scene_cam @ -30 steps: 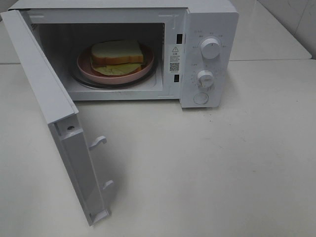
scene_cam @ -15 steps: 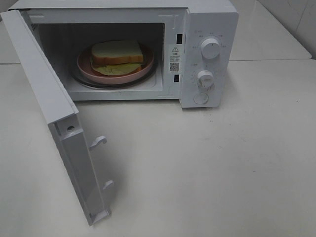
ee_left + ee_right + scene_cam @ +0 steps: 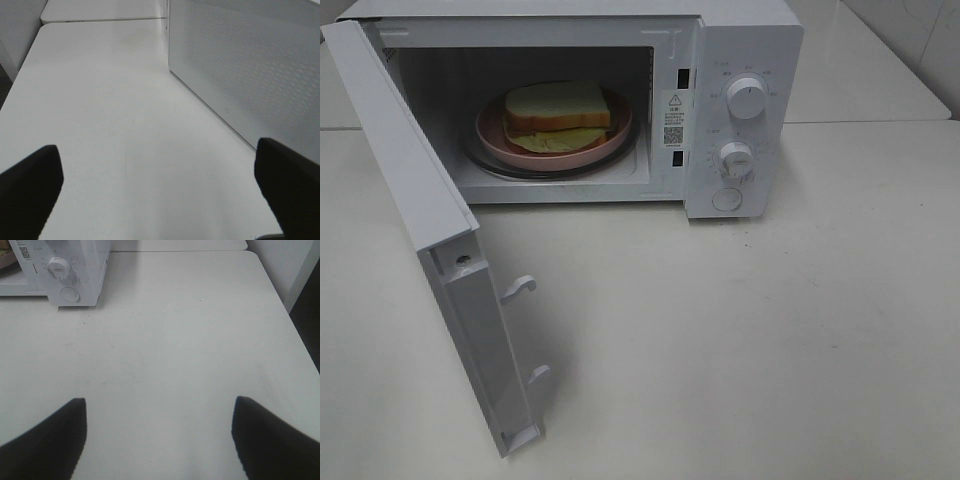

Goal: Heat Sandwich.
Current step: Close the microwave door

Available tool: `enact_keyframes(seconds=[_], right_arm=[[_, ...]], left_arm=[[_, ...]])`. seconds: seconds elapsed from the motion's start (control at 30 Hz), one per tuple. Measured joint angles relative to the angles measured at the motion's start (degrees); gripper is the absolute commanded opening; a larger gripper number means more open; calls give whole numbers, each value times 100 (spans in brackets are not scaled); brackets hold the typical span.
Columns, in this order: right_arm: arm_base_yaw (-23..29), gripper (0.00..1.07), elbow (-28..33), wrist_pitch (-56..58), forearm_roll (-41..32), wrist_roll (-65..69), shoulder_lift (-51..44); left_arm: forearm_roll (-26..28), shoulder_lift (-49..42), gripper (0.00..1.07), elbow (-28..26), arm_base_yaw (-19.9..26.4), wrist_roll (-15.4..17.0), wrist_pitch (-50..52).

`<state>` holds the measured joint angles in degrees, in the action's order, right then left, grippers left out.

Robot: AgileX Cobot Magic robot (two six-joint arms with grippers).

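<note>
Here, our left gripper stands released, jaws spread wide with only bare worktop between them. The right gripper is likewise spread and holds nothing. Outward from them, the microwave sits on the worktop with its door swung fully open. Inside the cavity a pink plate carries the sandwich, which lies within the plate's rim. The high view alone shows us the sandwich whole, while the grippers appear only in the wrist views. The left wrist view gives us the door's perforated face, near the left gripper. The right wrist view gives us the lower knob and the round button, well apart from the right gripper.
</note>
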<state>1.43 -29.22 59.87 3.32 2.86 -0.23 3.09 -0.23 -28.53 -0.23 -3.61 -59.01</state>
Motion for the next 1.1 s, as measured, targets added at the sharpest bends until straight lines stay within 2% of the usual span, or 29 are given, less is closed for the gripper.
enact_keyframes(seconds=[0.3,0.47,0.53,0.57,0.6,0.7,0.73,0.77,0.83,0.87,0.9,0.97,1.1], right_arm=[[0,76,0,0,0,0,0],[0,76,0,0,-6,0,0],[0,76,0,0,-6,0,0],[0,76,0,0,-6,0,0],[0,76,0,0,-6,0,0],[0,76,0,0,-6,-17,0],[0,76,0,0,-6,-17,0],[0,76,0,0,-6,-17,0],[0,76,0,0,-6,-23,0],[0,76,0,0,-6,-23,0],[0,76,0,0,-6,-23,0],[0,76,0,0,-6,-23,0],[0,76,0,0,-6,-23,0]], left_arm=[[11,0,98,-40,0,0,11],[11,252,90,-149,0,0,350],[11,556,83,-149,0,0,516],[11,682,73,-149,0,0,561],[11,682,73,-149,0,0,561],[11,1163,54,-149,0,0,791],[11,1266,43,-149,0,0,859],[11,1266,43,-149,0,0,859],[11,1656,30,-115,0,0,1209],[11,1788,15,-80,0,0,1352],[11,1788,15,-80,0,0,1352],[34,2011,1,-34,0,0,1644],[97,2418,0,97,0,0,2223]])
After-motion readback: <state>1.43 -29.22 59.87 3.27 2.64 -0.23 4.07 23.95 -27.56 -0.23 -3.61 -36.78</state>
